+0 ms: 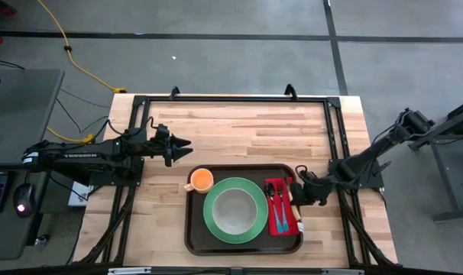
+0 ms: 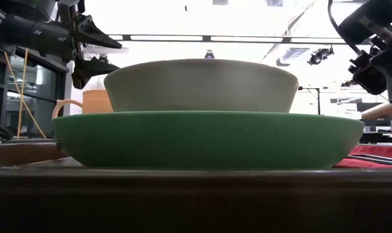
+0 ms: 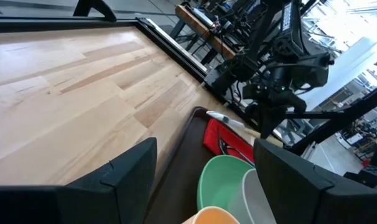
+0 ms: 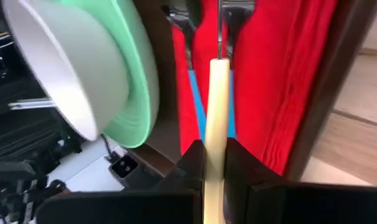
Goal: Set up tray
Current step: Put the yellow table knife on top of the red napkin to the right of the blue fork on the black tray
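A cream-handled knife (image 4: 216, 99) is pinched by the right hand (image 4: 214, 163), kept over the napkin (image 4: 282, 81) ahead (probably for laying down); left hand (image 1: 182, 146) spread, idle.

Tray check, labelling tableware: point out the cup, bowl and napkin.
cup (image 1: 202, 179), high view, its orange inside.
bowl (image 1: 235, 209), high view, its pale centre.
napkin (image 1: 283, 222), high view, its lower red part.
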Motion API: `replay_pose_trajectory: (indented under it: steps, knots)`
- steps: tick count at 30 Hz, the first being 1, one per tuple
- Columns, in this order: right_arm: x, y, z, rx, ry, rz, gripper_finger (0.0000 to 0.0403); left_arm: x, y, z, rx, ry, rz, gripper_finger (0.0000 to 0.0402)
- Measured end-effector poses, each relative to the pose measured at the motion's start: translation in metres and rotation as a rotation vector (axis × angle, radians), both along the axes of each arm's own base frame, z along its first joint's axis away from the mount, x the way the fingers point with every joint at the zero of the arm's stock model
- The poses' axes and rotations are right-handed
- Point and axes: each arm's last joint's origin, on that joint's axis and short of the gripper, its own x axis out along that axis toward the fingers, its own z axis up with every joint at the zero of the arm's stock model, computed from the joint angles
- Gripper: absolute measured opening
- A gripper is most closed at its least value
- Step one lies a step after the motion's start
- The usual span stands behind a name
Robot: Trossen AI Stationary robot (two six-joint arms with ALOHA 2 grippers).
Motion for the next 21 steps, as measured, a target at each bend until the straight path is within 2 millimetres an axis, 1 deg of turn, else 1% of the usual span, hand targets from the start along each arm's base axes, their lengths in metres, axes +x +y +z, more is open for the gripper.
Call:
replay_pose_trajectory:
  steps: [7,14,21]
  knots:
    - [0.005,0.004,-0.008,0.000,0.035,-0.003,0.0013,0.000,0.000,0.000,-0.003,-0.001,0.000,0.0294]
    - [0.006,0.005,-0.019,0.004,0.133,0.002,0.0013,0.000,-0.001,0.000,-0.011,-0.002,-0.028,0.0294]
    - [0.011,0.008,-0.025,0.009,0.139,-0.001,0.0013,0.000,-0.001,0.000,-0.011,-0.002,-0.029,0.0294]
